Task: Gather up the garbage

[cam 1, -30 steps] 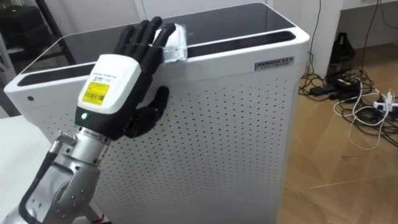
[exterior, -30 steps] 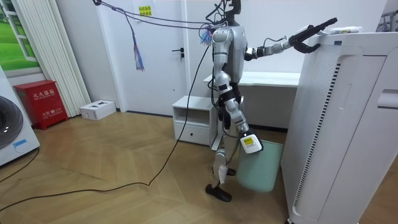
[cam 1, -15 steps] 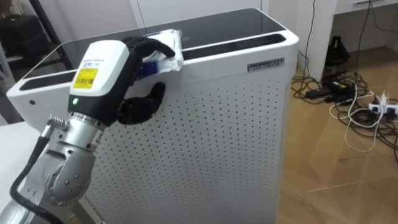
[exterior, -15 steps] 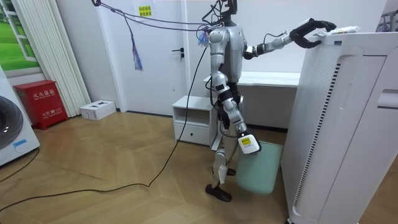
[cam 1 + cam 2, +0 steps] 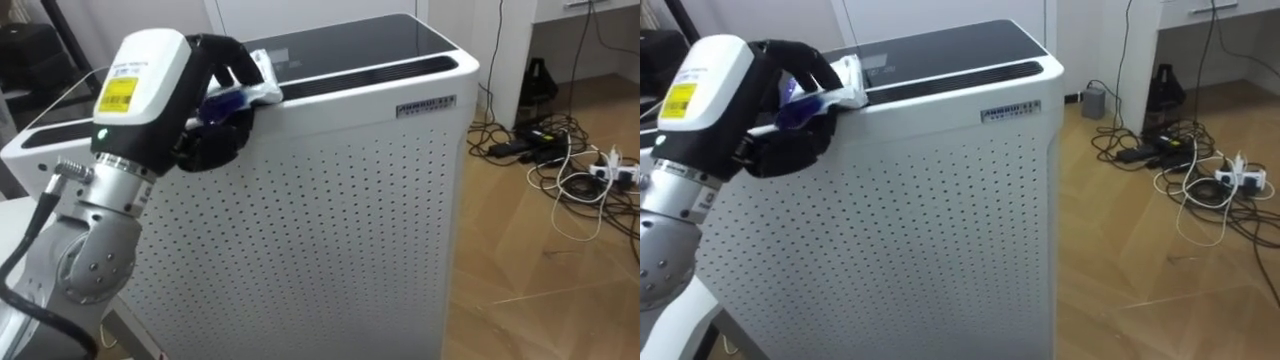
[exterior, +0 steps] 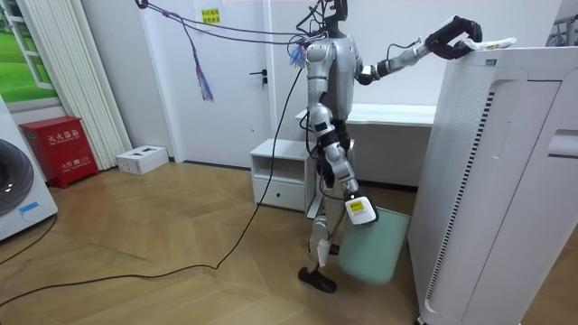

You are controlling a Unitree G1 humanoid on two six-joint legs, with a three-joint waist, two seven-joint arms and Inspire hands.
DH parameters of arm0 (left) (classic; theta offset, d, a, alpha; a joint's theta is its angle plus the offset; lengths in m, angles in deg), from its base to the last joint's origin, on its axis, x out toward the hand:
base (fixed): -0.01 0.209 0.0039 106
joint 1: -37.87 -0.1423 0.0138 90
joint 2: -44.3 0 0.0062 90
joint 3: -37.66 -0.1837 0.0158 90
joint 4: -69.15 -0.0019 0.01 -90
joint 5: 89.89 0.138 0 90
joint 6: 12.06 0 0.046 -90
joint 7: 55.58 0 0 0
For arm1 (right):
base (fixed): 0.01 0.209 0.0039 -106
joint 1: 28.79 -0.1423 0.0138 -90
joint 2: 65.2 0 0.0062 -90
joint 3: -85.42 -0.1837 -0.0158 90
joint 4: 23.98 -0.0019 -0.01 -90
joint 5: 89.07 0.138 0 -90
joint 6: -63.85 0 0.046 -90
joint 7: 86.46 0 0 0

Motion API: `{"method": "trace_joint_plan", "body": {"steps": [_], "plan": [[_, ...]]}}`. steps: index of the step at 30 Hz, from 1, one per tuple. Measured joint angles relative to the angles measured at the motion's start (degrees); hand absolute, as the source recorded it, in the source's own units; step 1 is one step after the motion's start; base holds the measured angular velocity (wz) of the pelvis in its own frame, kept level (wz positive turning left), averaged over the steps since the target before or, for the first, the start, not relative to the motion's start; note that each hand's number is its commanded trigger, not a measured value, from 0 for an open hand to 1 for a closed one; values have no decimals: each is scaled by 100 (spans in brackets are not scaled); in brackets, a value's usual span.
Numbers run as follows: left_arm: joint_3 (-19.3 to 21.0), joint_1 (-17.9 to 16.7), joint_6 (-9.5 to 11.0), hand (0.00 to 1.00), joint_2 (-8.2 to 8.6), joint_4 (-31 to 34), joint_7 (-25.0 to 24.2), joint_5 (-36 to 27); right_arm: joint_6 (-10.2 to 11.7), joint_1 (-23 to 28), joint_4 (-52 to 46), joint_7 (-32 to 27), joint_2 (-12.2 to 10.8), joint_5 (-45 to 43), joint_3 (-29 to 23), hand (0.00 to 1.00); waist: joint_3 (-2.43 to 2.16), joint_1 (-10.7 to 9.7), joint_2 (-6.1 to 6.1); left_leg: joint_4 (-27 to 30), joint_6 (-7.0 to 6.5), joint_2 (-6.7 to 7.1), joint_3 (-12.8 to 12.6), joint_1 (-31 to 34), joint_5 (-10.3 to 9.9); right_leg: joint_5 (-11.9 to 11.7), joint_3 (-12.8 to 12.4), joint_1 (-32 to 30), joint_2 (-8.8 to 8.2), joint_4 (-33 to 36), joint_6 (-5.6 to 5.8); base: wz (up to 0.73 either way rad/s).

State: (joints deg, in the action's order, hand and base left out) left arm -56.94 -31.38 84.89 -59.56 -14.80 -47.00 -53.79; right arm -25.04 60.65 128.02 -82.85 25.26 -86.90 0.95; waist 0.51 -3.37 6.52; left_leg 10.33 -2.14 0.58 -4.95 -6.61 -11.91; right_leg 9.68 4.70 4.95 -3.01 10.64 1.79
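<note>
The garbage wrapper (image 5: 262,86) is pinched in the curled left hand (image 5: 150,90), on top of the white machine (image 5: 330,200). It could be dropped if gripped too loosely.

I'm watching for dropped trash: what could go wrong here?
The left hand is curled on the wrapper at the top edge of the white appliance, with part sticking out past its fingers, so it may slip free on lifting. The green bin sits low by the robot's leg, below that hand; an early release would miss.
</note>
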Motion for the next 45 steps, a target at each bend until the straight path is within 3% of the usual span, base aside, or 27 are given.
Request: {"method": "trace_joint_plan", "body": {"steps": [10,15,19,25,32,34,36,38,40,45], "plan": [[-10,-10,-151,100,0,420,-62,149,9,-5,-87,-91,-4,206,87,100,3,67,24,27,0,3,49,103,0,0,45,-39,-11,-11,0,2],[25,-175,-289,100,3,751,-116,-280,8,1,-512,-154,51,263,117,100,-2,51,29,31,-4,-19,57,174,3,2,156,-107,-58,2,0,2],[156,-445,-257,100,30,1140,-311,-1144,21,-21,-1080,-231,83,299,146,100,-3,70,-1,39,-4,-7,42,193,3,10,177,-107,-75,-6,12,1],[95,-487,-135,100,30,1320,-744,-2836,82,-61,-1678,-512,109,587,452,100,-2,116,-26,46,-7,8,48,218,5,20,220,-107,-93,2,26,6],[-433,-809,325,100,38,1294,-995,-4519,86,-157,-1851,-652,190,896,913,100,-15,86,-46,55,-8,3,42,198,5,19,298,-82,-103,34,26,1],[-605,-844,340,100,33,1291,-1257,-4789,81,-157,-1917,-651,187,873,927,100,-9,63,-46,59,-24,5,36,208,15,19,318,-91,-113,66,26,3],[-972,-1001,170,100,-31,1269,-1696,-4851,57,-155,-2050,-639,194,869,981,100,1,38,-28,64,-29,6,30,207,18,20,323,-110,-121,98,26,0],[-1620,-1189,-180,100,-33,1095,-2322,-4882,-29,-137,-2478,-635,214,870,1140,100,27,-87,9,161,-36,6,32,386,20,18,334,-266,-129,153,24,0],[-1953,-1194,-353,100,-30,983,-2773,-4877,-48,-137,-2856,-525,213,856,1140,100,35,-153,19,269,-44,0,22,633,27,8,324,-524,-136,261,9,-3],[-2140,-1189,-387,100,-5,942,-3491,-4782,-47,-141,-2988,-366,227,877,1350,100,36,-176,32,320,-45,-9,-12,776,27,3,256,-725,-137,375,0,-7]]}}
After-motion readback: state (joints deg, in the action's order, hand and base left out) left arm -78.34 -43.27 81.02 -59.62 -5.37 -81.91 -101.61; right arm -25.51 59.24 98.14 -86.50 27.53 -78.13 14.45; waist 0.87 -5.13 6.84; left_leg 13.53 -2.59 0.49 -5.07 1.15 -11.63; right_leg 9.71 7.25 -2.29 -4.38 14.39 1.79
